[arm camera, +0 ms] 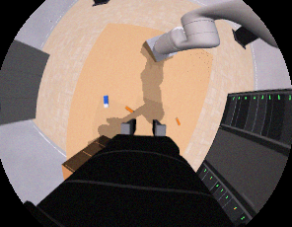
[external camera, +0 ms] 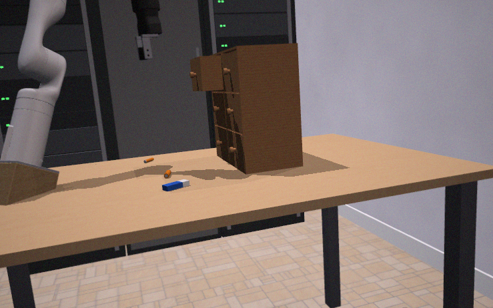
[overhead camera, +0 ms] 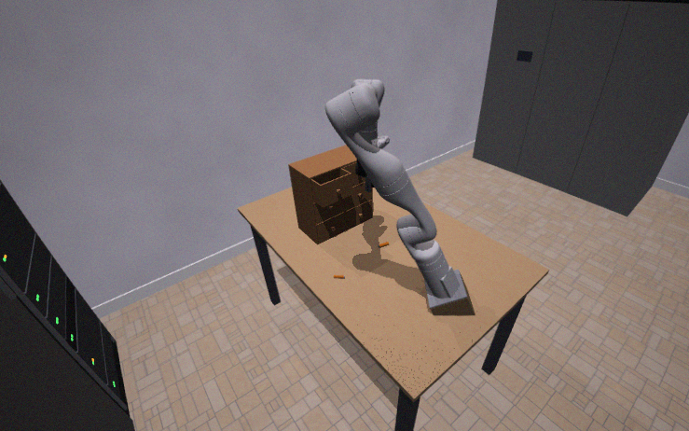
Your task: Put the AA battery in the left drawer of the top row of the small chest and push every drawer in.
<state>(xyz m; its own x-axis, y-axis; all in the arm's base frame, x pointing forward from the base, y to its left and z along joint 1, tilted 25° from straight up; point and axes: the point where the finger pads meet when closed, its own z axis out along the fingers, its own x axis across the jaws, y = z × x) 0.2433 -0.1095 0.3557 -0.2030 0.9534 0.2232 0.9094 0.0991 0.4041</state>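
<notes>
The small chest (overhead camera: pixel 304 208) (external camera: pixel 271 107) (arm camera: pixel 86 156) stands upright. Its top-row left drawer (overhead camera: pixel 336 188) (external camera: pixel 210 73) is pulled partway out and looks level; the other visible fronts look shut. Two orange cylinders with grey ends lie on the table: one orange cylinder (overhead camera: pixel 383 244) (external camera: pixel 167 174) (arm camera: pixel 129 110) nearer the eraser, another orange cylinder (overhead camera: pixel 338 276) (external camera: pixel 148 160) (arm camera: pixel 178 121) farther left. I cannot tell which is the AA battery. My gripper (external camera: pixel 144 58) (arm camera: pixel 144 124) is partly open and empty, high above the table in front of the chest; the arm mostly hides it in the top view.
A blue and white eraser (external camera: pixel 175 185) (arm camera: pixel 106 101) lies on the table (overhead camera: pixel 282 225) (external camera: pixel 393 164), right of both cylinders as one faces the drawers. The arm's base (overhead camera: pixel 451 297) (external camera: pixel 15 183) stands opposite the chest's front. A wall is behind the chest.
</notes>
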